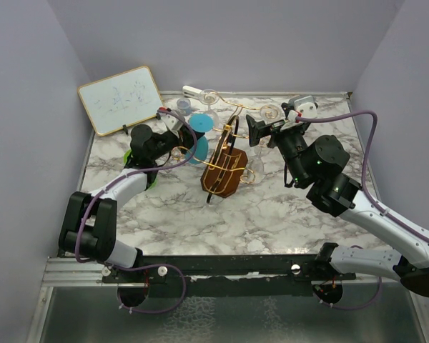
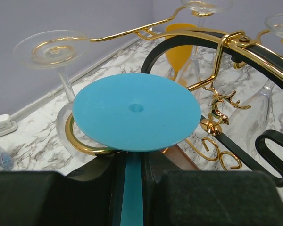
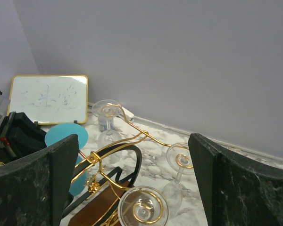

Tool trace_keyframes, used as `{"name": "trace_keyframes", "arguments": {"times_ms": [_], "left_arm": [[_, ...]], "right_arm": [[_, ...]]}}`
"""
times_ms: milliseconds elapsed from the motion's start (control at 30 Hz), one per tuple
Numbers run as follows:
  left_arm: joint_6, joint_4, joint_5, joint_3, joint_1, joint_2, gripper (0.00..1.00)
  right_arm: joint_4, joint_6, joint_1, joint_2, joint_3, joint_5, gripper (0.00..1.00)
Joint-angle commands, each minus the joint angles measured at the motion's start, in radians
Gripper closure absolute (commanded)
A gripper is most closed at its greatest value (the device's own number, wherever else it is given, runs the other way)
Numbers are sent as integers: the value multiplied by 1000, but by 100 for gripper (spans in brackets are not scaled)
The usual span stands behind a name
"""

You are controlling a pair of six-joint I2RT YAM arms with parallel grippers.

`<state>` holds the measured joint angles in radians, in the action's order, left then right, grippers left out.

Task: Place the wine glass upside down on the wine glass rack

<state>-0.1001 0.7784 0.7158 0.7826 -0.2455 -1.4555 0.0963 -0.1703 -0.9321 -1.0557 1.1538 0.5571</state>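
The wine glass rack [image 1: 227, 153] is a gold wire stand on a brown base [image 1: 220, 180] at the table's middle. My left gripper [image 1: 180, 141] is shut on the stem of an upside-down blue wine glass [image 1: 199, 127]. In the left wrist view its round blue foot [image 2: 137, 110] sits just above a gold scroll arm [image 2: 87, 145]; whether they touch is unclear. The stem [image 2: 131, 188] runs between my left gripper's [image 2: 131, 162] fingers. Three clear glasses hang upside down on the rack [image 3: 106, 110] [image 3: 181, 160] [image 3: 144, 207]. My right gripper [image 3: 137, 188] is open and empty, right of the rack [image 1: 261, 132].
A whiteboard [image 1: 121, 98] leans at the back left. A small clear cup [image 1: 184, 106] and a white object [image 1: 193, 91] sit by the back wall. A yellow glass [image 2: 181, 47] stands right of the rack.
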Motion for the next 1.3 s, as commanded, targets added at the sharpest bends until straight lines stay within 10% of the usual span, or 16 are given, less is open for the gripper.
{"name": "trace_keyframes", "arguments": {"times_ms": [0,1267], "left_arm": [[-6,12,-139,19,8,-20,98],[-15,-39,26,-92,18,113,100]], "right_arm": [[-3,-12,2,7,-17,26,1],[0,-29,3,53,-58,45,1]]}}
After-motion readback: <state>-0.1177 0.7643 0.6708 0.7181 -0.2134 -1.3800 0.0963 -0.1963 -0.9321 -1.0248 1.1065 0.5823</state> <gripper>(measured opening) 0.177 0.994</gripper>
